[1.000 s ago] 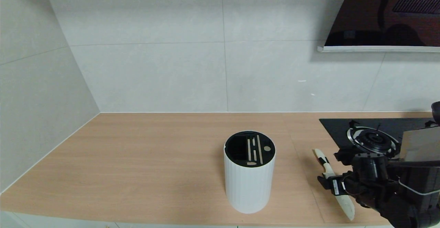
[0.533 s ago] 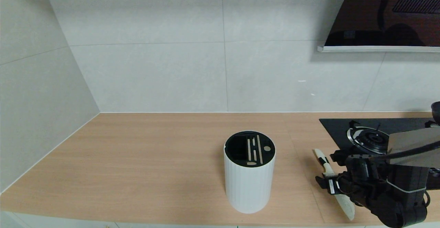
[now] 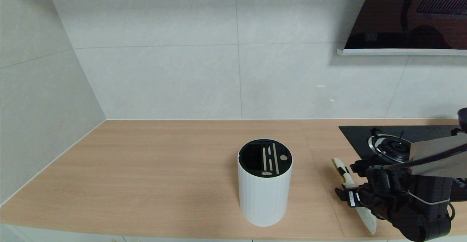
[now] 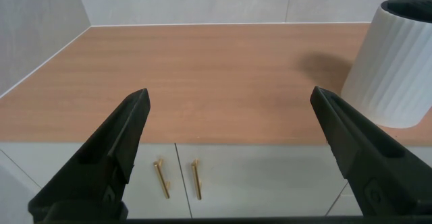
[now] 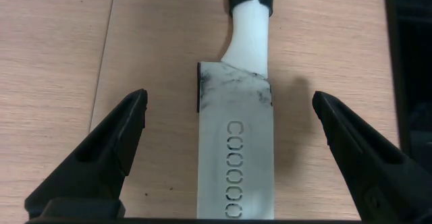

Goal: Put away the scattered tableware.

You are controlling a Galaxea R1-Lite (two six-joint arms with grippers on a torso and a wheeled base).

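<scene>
The knife (image 3: 346,177) lies flat on the wooden desk (image 3: 164,169), well to the right of the white ribbed holder (image 3: 264,192) and just beside the black hob (image 3: 355,134). Its white handle with a black band points towards the tiled wall and its blade towards the desk's front edge. The right gripper (image 3: 351,180) hangs over the knife with its jaws spread wide. In the right wrist view the blade (image 5: 236,163), with a row of oval holes and dark smudges at its heel, lies between the two fingers (image 5: 108,156), and neither finger touches it. The holder stands upright near the front edge, its black top cut with one large opening and several narrow slots. The left gripper (image 4: 229,94) is also wide apart and holds nothing. It sits off the desk's front edge, with the holder (image 4: 395,62) to one side and two cabinet doors with gold handles (image 4: 162,178) below it.
</scene>
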